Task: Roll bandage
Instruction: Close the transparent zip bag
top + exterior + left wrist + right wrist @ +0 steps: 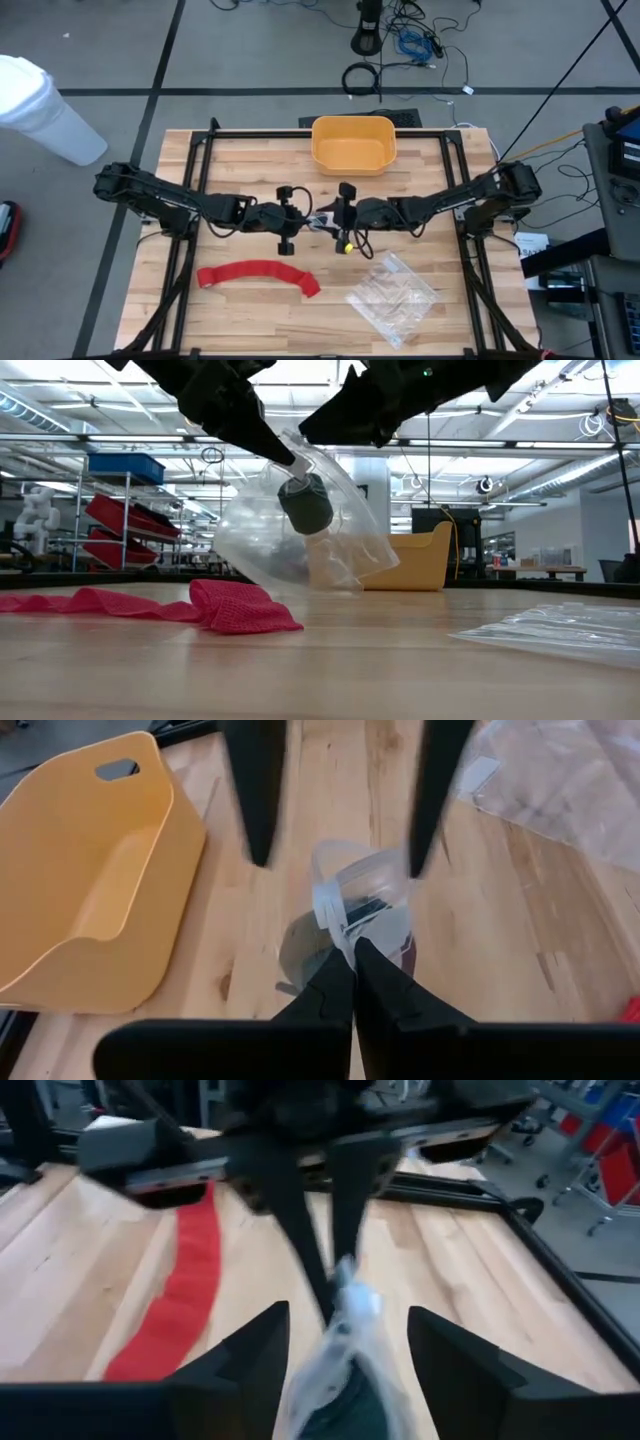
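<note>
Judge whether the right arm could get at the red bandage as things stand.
Probably yes. The right gripper stands open, empty, its fingers either side of the clear bag pinched by the left gripper. The bandage lies uncovered on the table just in front of both.

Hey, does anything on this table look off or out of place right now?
Yes. The red bandage lies flat and unrolled on the table, untouched. Meanwhile the left gripper pinches a clear plastic bag with a dark roll inside, held mid-air; the right gripper is open around it.
</note>
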Robot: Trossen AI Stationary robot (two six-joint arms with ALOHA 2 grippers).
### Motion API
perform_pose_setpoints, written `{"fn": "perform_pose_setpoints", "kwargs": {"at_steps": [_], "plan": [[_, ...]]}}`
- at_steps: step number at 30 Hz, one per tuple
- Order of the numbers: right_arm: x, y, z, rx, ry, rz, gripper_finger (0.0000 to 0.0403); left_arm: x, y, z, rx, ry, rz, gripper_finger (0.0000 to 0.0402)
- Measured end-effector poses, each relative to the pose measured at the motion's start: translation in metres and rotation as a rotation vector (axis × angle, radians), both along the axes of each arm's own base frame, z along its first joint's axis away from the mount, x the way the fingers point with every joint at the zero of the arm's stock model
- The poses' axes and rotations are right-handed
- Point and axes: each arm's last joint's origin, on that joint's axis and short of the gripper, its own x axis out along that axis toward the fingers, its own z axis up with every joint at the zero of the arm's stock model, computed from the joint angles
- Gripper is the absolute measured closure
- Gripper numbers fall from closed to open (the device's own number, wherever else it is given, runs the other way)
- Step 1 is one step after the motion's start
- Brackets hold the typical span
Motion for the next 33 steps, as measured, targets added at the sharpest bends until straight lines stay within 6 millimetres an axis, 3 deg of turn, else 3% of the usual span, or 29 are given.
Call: {"fn": "perform_pose_setpoints", "kwargs": {"at_steps": [8, 14, 19, 24, 28, 33], "plan": [[0.007, -0.009, -0.02, 0.005, 0.066, -0.034, 0.0267, 0.0, 0.0, 0.0, -0.001, 0.001, 0.001, 0.0401], [0.006, -0.012, -0.02, -0.038, 0.083, -0.024, 0.0387, 0.0, 0.0, 0.0, -0.007, -0.001, -0.007, 0.0399], [0.003, -0.012, -0.022, -0.069, 0.144, -0.014, 0.0401, -0.003, -0.003, 0.002, -0.008, 0.005, -0.02, 0.0368], [-0.005, -0.011, -0.032, -0.145, 0.268, -0.09, 0.0402, -0.018, -0.003, 0.017, -0.023, -0.011, -0.001, 0.0338], [-0.003, -0.005, -0.029, -0.156, 0.228, -0.066, 0.0403, -0.017, -0.003, 0.021, -0.045, -0.054, -0.016, 0.0328], [0.004, 0.004, -0.014, -0.122, 0.212, -0.017, 0.0403, -0.01, -0.005, 0.009, -0.036, 0.0, -0.025, 0.0326]]}}
